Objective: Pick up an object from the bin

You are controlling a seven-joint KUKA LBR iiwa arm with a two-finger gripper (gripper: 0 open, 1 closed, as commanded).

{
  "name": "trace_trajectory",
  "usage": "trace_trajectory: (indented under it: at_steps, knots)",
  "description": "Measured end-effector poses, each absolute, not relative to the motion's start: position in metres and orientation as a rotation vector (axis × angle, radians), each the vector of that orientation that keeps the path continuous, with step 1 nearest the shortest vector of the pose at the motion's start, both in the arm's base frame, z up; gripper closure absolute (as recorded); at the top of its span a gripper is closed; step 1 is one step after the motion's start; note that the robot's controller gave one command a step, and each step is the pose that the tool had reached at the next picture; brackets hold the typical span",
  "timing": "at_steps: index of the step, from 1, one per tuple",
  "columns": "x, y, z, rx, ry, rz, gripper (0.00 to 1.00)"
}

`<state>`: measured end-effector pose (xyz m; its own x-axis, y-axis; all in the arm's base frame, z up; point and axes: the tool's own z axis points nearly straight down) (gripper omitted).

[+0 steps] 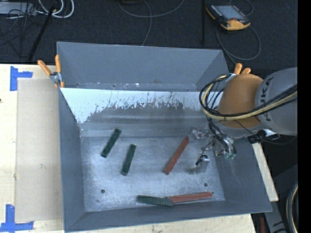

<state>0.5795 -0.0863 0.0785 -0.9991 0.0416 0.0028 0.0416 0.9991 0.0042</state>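
My gripper [199, 148] hangs low over the right side of the bin floor, its two silvery fingertips [201, 160] spread apart with nothing between them. Just left of it lies a red-brown flat stick [176, 155], set diagonally, its upper end close to the far fingertip. Whether they touch I cannot tell. Another red-brown stick [190, 197] lies along the front wall below the gripper, end to end with a dark green stick [154, 200].
Two more dark green sticks [111, 142] [128, 159] lie apart on the left half of the floor. The arm with its orange cover and looped cables comes in over the bin's right wall. The bin's right wall slopes up close behind the gripper.
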Motion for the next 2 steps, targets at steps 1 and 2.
trace_trajectory:
  at_steps: [1, 2]
  knots:
    - [0.601, -0.025, 0.070, 0.167, -3.142, -0.002, 0.00]
    - [0.594, 0.025, 0.146, 0.484, -3.111, -0.002, 0.00]
